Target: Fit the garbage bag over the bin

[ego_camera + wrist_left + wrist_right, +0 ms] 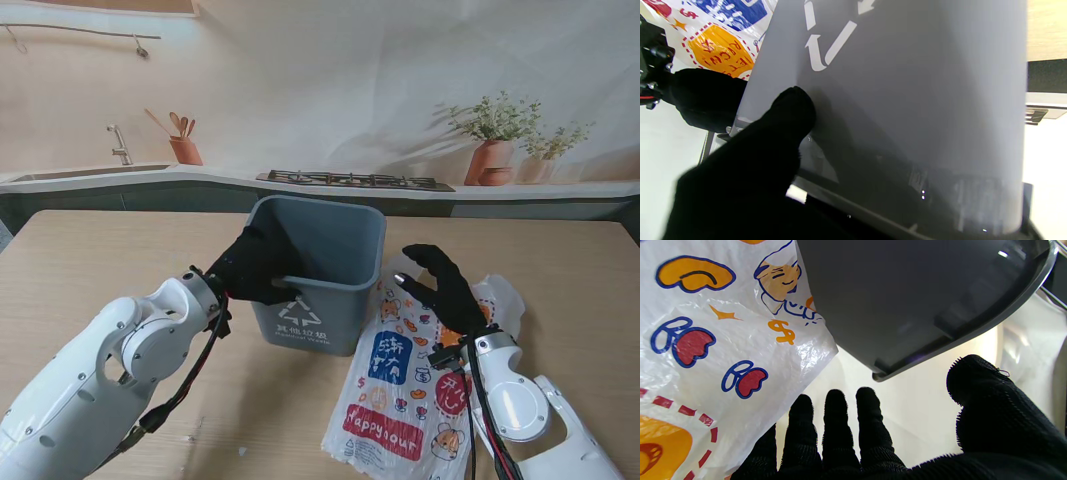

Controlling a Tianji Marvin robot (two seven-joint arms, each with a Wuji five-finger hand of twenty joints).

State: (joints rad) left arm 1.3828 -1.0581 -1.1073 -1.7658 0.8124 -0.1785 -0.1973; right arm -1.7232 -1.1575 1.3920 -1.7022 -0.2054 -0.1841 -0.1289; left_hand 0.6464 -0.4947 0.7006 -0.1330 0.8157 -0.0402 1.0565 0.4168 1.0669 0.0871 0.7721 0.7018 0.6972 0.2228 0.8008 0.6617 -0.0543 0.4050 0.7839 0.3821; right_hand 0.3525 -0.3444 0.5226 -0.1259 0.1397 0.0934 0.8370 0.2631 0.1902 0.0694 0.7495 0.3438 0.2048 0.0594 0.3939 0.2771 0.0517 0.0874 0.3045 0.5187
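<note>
Bag (420,385) lay flat on desk (120,250), not yet fitted. Left hand (252,268) gripped bin (325,265) rim; right hand (445,290) hovered, fingers (835,416) spread, empty.

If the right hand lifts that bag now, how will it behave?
Probably floppy: the bag lies flat and crinkled on the table. Its glossy film looks thin and maybe slippery for the gloved right hand. Likely very light, so it may drape or flutter.
</note>
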